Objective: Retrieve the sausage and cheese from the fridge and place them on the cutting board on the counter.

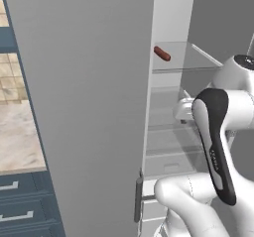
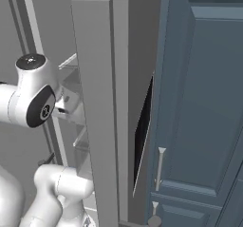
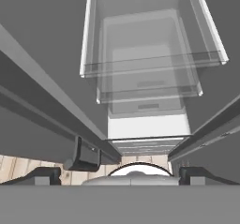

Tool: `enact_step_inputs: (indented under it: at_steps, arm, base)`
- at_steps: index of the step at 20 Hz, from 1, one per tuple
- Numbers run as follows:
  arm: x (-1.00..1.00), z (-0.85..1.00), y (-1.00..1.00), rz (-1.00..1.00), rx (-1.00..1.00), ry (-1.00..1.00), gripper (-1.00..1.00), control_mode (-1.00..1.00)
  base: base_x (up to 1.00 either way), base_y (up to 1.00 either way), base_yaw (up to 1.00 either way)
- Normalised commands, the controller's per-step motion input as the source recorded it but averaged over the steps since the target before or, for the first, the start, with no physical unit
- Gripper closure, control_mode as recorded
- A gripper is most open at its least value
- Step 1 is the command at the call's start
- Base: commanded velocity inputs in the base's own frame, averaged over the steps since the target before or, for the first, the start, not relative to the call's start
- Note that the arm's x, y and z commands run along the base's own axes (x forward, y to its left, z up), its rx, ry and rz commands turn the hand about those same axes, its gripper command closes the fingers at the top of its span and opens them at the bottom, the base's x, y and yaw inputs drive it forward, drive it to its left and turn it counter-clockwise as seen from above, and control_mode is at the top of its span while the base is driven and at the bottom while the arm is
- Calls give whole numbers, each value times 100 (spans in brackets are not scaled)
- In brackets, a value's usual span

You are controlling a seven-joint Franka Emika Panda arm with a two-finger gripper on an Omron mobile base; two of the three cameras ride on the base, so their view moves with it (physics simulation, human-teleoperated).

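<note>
Fridge [image 1: 84,107] doors open, sausage [image 1: 161,53] on upper glass shelf [image 1: 183,57], left side; gripper [image 3: 120,175] jaws fully apart, empty.

Fridge [image 1: 84,107]: tall light-grey cabinet, both doors swung open, white interior w/ clear shelves stacked one above another. Sausage [image 1: 162,53]: small reddish-brown stub, rounded ends, lying tilted on an upper shelf near its front left edge. Counter [image 1: 17,137]: beige marbled top, left of fridge, over blue-grey drawers.
</note>
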Motion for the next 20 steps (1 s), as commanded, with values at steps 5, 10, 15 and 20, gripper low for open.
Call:
enact_step_inputs:
  at_steps: [5, 10, 15, 20]
  arm:
    - [-2, 61, -5, 0, 3, -12, -100, -100]
    - [38, 48, 0, 0, -2, -20, -100, -100]
    - [35, 45, 0, 3, -2, -29, -100, -100]
    - [41, 13, 0, 6, -4, -21, -100, -100]
  base:
    - [0, 0, 0]
    - [0, 0, 0]
    - [0, 0, 0]
    - [0, 0, 0]
